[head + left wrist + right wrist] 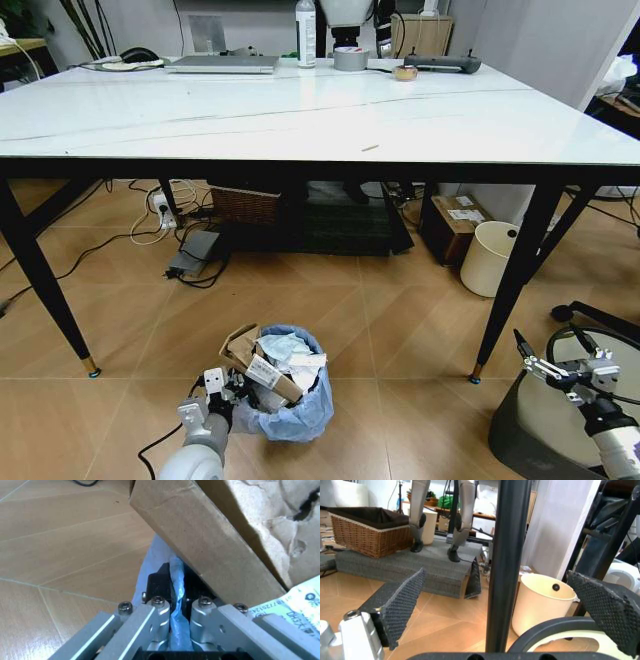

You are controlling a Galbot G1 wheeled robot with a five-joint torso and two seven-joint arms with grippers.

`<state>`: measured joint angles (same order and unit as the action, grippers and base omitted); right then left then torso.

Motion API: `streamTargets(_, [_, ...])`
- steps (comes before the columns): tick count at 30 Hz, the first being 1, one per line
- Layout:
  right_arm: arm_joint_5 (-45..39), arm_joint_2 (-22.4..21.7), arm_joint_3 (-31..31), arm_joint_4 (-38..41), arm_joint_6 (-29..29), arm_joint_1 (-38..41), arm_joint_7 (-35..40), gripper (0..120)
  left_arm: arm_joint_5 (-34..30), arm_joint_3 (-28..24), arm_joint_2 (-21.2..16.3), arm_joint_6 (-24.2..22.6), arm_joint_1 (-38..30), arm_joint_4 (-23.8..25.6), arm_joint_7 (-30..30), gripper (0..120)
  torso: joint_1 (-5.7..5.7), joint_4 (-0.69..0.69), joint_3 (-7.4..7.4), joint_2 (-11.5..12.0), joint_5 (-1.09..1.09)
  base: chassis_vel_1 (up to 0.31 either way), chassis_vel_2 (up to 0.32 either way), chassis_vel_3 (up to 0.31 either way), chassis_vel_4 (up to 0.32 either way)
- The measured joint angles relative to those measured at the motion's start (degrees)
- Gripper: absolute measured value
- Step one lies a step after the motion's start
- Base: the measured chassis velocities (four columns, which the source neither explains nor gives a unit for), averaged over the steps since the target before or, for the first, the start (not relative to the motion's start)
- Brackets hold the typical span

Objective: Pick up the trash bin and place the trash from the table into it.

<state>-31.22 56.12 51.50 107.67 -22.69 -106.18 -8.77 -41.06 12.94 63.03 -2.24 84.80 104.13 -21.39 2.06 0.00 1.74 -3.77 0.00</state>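
The left arm reaches low toward the wooden floor, its left gripper set against the near rim of the trash bin. The metal fingers are pressed together on a twisted fold of the crinkly light-blue plastic bag that lines the bin, so the gripper is clamped on the bin's edge. Just above the fingers leans the torn brown cardboard box, matte and creased, with a printed white label beside it. The trash, made up of the box, white papers and tissues, sits piled inside the bin, which stands on the floor just ahead of the left gripper, in front of the table with its glossy marble-look top and slim black legs.

The right arm hangs low at the robot's right side, above a beige-topped chair. The right gripper is spread wide and holds nothing; its textured black pads stand well apart, with a black table leg and a smooth cream bin beyond them.
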Motion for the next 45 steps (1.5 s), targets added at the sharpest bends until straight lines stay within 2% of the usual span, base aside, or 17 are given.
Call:
streamTargets(5, [0.0,0.0,0.0,0.0,0.0,0.0,0.0,100,0.0,0.0,0.0,0.0,0.1,0.0,0.1,5,0.00,0.00,0.03,0.0,0.00,0.000,0.000,0.000,0.000])
streamTargets(11, [0.0,0.0,0.0,0.0,0.0,0.0,0.0,100,0.0,0.1,0.0,0.0,0.2,0.1,0.1,27,0.01,0.00,0.07,-0.1,0.00,0.000,0.000,0.000,0.000])
streamTargets(14, [0.0,0.0,0.0,0.0,0.0,0.0,0.0,100,0.0,0.1,0.1,0.0,0.3,0.1,0.2,33,0.01,0.00,0.08,-0.1,0.00,0.000,0.000,0.000,0.000])
streamTargets(22, [0.0,0.0,0.0,0.0,0.0,0.0,0.0,100,-0.1,0.2,0.0,0.1,1.0,0.5,0.2,37,0.02,0.00,0.11,-0.1,0.00,0.000,0.000,0.000,0.000])
streamTargets(28, [0.0,0.0,0.0,0.0,0.0,0.0,0.0,100,-1.5,0.0,-0.4,-0.6,1.9,2.1,-0.5,49,0.02,0.00,0.12,-0.1,0.00,0.000,0.000,0.000,0.000])
streamTargets(31, [0.0,0.0,0.0,0.0,0.0,0.0,0.0,100,-2.3,0.0,-0.7,-1.1,2.1,2.8,-0.9,59,0.02,0.00,0.12,-0.1,0.00,0.000,0.000,0.000,0.000])
streamTargets(32, [0.0,0.0,0.0,0.0,0.0,0.0,0.0,100,-2.7,0.0,-0.8,-1.4,2.3,3.3,-1.2,65,0.02,0.00,0.13,-0.1,0.00,0.000,0.000,0.000,0.000])
streamTargets(35, [0.0,0.0,0.0,0.0,0.0,0.0,0.0,100,-3.0,0.0,-1.0,-1.6,2.6,3.6,-1.5,72,0.02,0.00,0.13,-0.2,0.00,0.000,0.000,0.000,0.000])
streamTargets(41, [0.0,0.0,0.0,0.0,0.0,0.0,0.0,100,-3.3,0.0,-1.8,-2.8,3.8,4.8,-2.2,95,0.03,0.00,0.14,-0.2,0.00,0.000,0.000,0.000,0.000])
streamTargets(45, [0.0,0.0,0.0,0.0,0.0,0.0,0.0,100,-3.1,0.2,-2.1,-3.0,4.6,5.1,-2.4,97,0.03,0.00,0.14,-0.2,0.00,0.000,0.000,0.000,0.000])
